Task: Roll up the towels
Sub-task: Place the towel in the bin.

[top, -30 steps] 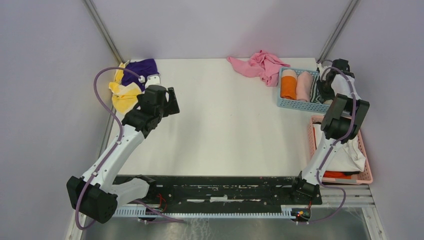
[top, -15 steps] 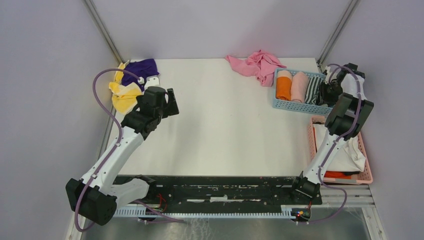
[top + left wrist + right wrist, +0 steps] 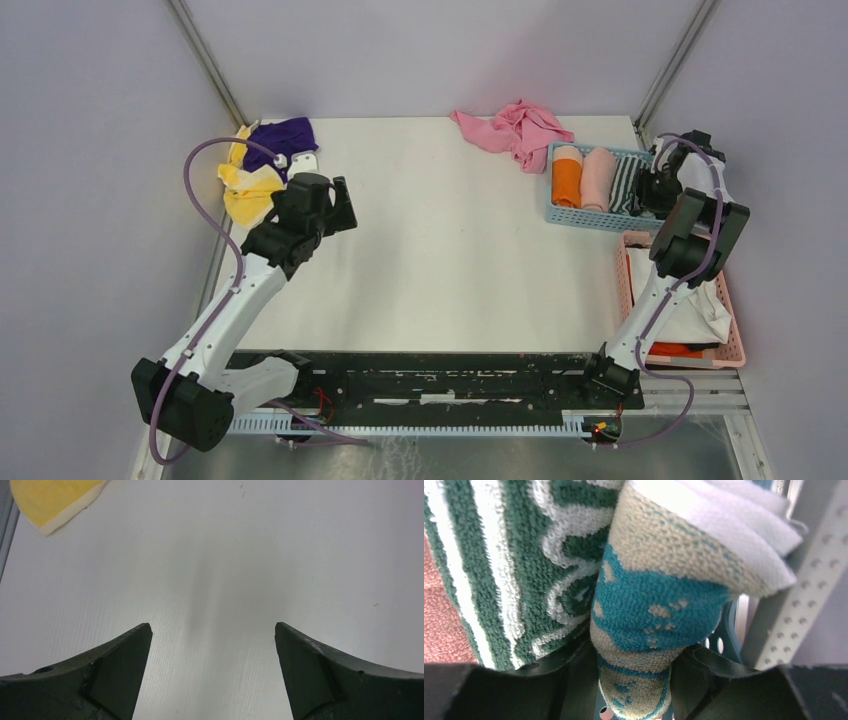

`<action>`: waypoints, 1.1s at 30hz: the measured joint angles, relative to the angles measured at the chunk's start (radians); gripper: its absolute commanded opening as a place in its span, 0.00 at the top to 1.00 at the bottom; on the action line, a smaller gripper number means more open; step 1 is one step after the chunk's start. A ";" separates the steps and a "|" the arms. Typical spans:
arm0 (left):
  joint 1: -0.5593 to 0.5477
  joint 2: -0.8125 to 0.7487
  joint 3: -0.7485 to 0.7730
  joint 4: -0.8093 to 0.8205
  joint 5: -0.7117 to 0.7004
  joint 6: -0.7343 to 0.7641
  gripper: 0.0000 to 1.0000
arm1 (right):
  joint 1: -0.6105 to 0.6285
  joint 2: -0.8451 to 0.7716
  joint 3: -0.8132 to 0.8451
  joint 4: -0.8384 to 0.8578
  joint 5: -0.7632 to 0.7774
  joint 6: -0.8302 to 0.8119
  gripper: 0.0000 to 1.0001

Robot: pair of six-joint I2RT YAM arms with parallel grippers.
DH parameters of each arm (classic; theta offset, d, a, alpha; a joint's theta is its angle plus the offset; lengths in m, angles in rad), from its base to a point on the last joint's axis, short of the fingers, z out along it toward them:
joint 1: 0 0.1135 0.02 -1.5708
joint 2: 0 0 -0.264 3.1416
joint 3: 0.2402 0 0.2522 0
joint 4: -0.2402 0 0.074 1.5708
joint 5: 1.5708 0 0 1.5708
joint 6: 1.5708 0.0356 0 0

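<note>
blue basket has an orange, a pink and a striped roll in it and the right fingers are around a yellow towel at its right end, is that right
Not quite: the towel between the right fingers is teal and white, not yellow, as the right wrist view shows. The rest holds.

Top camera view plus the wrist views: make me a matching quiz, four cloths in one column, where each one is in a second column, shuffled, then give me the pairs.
Things
1. orange roll
2. yellow towel
3. teal-and-white towel
4. pink cloth

Places
A. between the fingers of the right gripper
B. loose and unrolled at the far edge of the table, beside the blue basket
C. inside that basket, at its left end
D. far left corner, next to the purple towel

Pairs: 1-C, 2-D, 3-A, 4-B
</note>
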 measured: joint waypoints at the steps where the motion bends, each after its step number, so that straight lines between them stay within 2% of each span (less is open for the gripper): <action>1: 0.000 -0.002 0.000 0.000 0.000 0.000 0.01 | 0.000 -0.006 -0.003 0.000 0.006 0.000 0.43; 15: 0.000 -0.011 0.000 0.000 0.000 0.000 0.01 | 0.005 -0.122 -0.086 0.046 0.071 0.007 0.36; 22: 0.000 -0.022 0.000 0.000 -0.005 0.000 0.01 | 0.004 -0.209 -0.119 0.109 0.076 0.026 0.38; 28: 0.004 -0.023 0.000 0.000 -0.007 0.000 0.01 | 0.005 -0.235 -0.119 0.188 0.057 0.080 0.46; 33: 0.014 -0.023 -0.004 0.000 -0.008 0.000 0.01 | 0.005 -0.220 -0.109 0.236 0.043 0.134 0.44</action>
